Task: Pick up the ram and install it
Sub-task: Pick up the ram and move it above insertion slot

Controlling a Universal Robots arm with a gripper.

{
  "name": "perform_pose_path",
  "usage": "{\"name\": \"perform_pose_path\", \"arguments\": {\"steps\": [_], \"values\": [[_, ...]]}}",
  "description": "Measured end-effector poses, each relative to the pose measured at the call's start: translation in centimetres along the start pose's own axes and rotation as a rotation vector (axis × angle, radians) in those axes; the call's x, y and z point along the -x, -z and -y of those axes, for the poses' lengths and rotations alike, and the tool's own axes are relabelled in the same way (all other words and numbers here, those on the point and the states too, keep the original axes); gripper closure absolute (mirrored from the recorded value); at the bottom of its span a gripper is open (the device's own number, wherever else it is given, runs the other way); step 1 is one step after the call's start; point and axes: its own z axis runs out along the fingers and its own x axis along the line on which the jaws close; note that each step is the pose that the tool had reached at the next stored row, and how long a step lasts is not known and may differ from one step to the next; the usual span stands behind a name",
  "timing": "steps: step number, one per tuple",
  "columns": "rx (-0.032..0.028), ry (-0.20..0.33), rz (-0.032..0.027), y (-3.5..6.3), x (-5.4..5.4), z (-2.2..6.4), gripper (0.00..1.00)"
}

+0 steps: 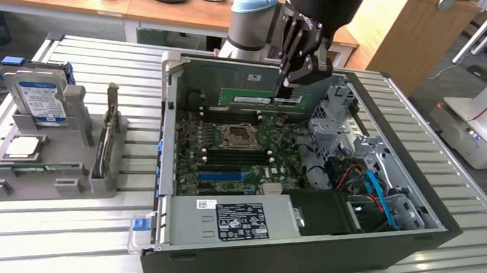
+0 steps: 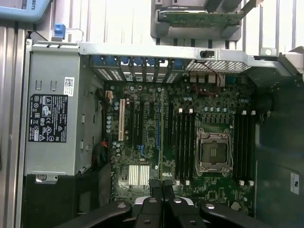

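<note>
Nearest the wrist camera, the gripper [image 2: 161, 189] is clamped nearly shut on one end of the ram [image 1: 254, 99], which juts out beside it, above the motherboard [image 1: 225, 159] beneath. Light, stiff and fragile, the stick seems best pinched across its flat faces, clear of the contacts.

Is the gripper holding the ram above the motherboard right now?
Yes, the gripper is shut on one end of the green ram, which hangs above the motherboard inside the open case.
</note>
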Motion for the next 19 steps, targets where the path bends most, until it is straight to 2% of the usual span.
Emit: {"name": "perform_pose_path", "arguments": {"steps": [3, 19], "values": [[-0.0001, 0.000, 0.0001, -0.01, 0.1, 0.00, 0.88], [-0.0002, 0.000, 0.0005, -0.33, 2.7, 0.06, 0.88]]}}
